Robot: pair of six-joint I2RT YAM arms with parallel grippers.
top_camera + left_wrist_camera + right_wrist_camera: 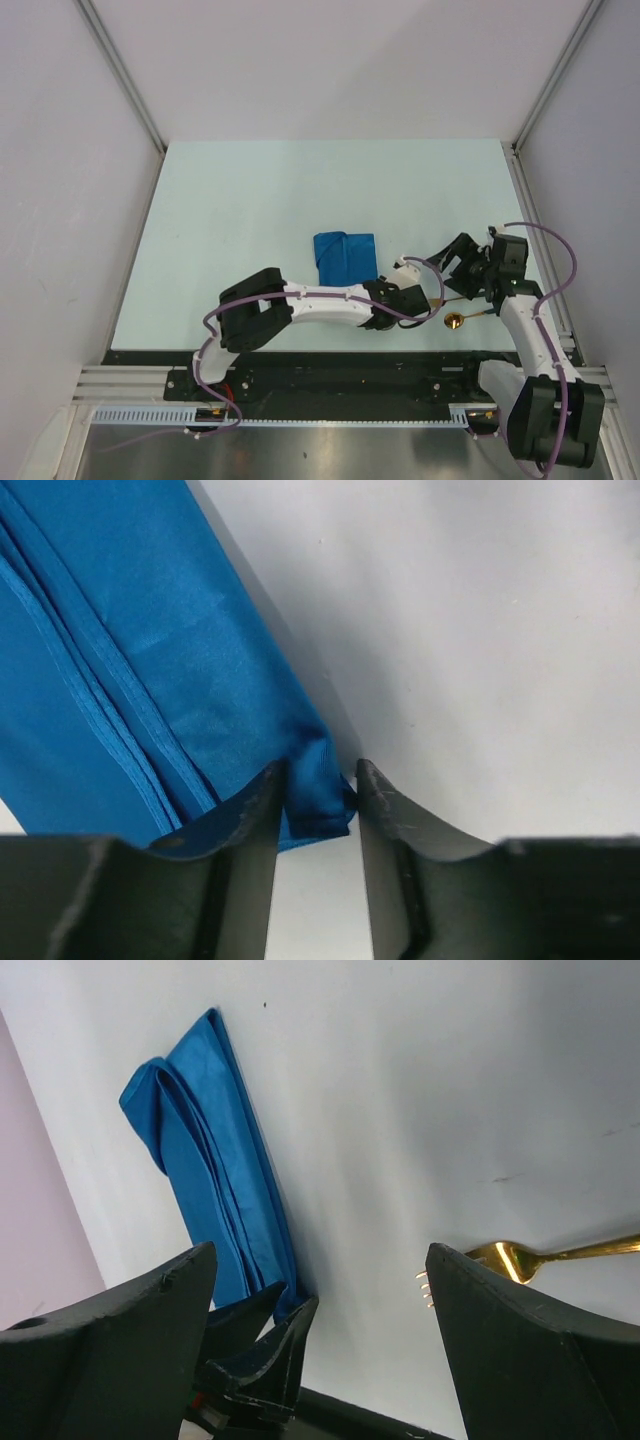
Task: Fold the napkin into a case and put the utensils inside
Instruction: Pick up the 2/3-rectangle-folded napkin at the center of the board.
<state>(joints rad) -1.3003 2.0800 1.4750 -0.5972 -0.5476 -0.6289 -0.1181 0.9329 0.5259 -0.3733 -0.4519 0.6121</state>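
The blue napkin [345, 258] lies folded into a broad rectangle on the table, its layered edges showing in the left wrist view [150, 660]. My left gripper [318, 780] straddles its near right corner. The jaws are half closed, a gap remains, and the bunched corner brushes both fingers. My right gripper [320, 1260] hovers wide open to the right of the napkin [215, 1160], holding nothing. The gold fork [515, 1258] lies just beyond its right finger. The spoon's gold bowl [455, 321] rests near the table's front edge, below the right gripper [460, 262].
The left arm [320, 300] stretches across the front of the table towards the napkin. The table's black front edge [330, 355] runs just in front of the arm. Grey side walls [60, 200] enclose the table.
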